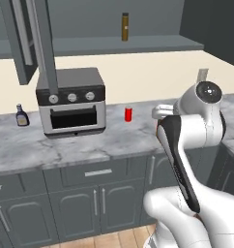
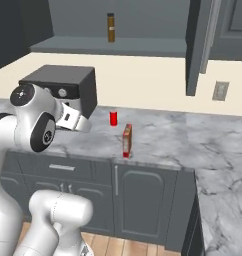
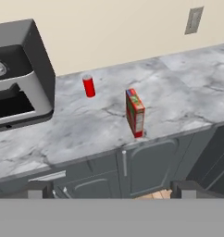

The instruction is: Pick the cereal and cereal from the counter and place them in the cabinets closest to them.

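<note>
Cereal box [image 3: 135, 113]: slim upright cardboard carton, red with a yellow-orange front, standing near the front edge of the counter [image 2: 158, 135], pale grey veined marble. Small red can [image 3: 89, 86], cylindrical, stands well apart at roughly 10 o'clock from the box. Toaster oven [image 1: 72, 102], boxy, dark top, silver front with round knobs, sits on the counter. Wall cabinet door [image 2: 194, 45] flat, dark grey, open. Claw [image 3: 111, 189]: dark tips spread wide, gripping nothing.
</note>
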